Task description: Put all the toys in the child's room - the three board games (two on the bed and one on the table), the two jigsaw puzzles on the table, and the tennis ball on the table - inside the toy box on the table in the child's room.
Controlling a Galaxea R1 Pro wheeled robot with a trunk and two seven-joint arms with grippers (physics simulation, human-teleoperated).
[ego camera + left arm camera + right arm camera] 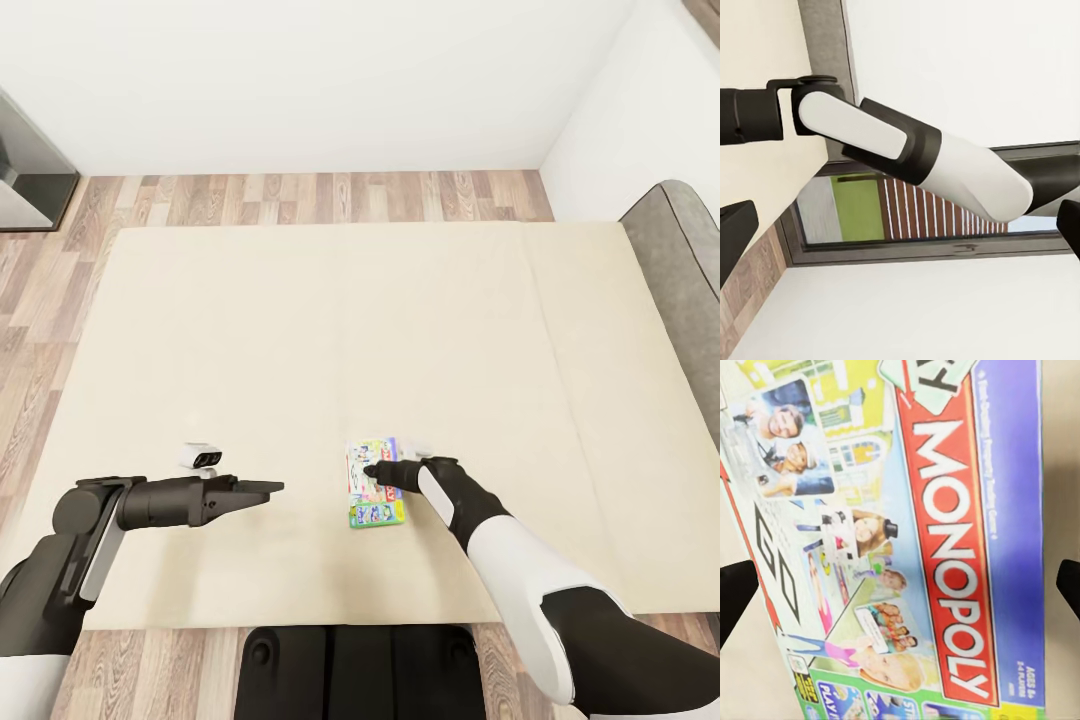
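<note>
One board game, a flat Monopoly box in white, green and blue, lies on the beige mattress of the bed near its front edge. My right gripper hangs directly over it, open. In the right wrist view the box spans the space between the two black fingertips, which stand wide apart at the picture's edges. Further left, my left gripper is open above bare mattress, pointing toward the box and holding nothing.
The bed's grey headboard stands at the right. Wood-plank floor runs along the far side below white walls, with a grey object at the far left. My dark base is against the bed's near edge. The left wrist view shows my right arm and a window.
</note>
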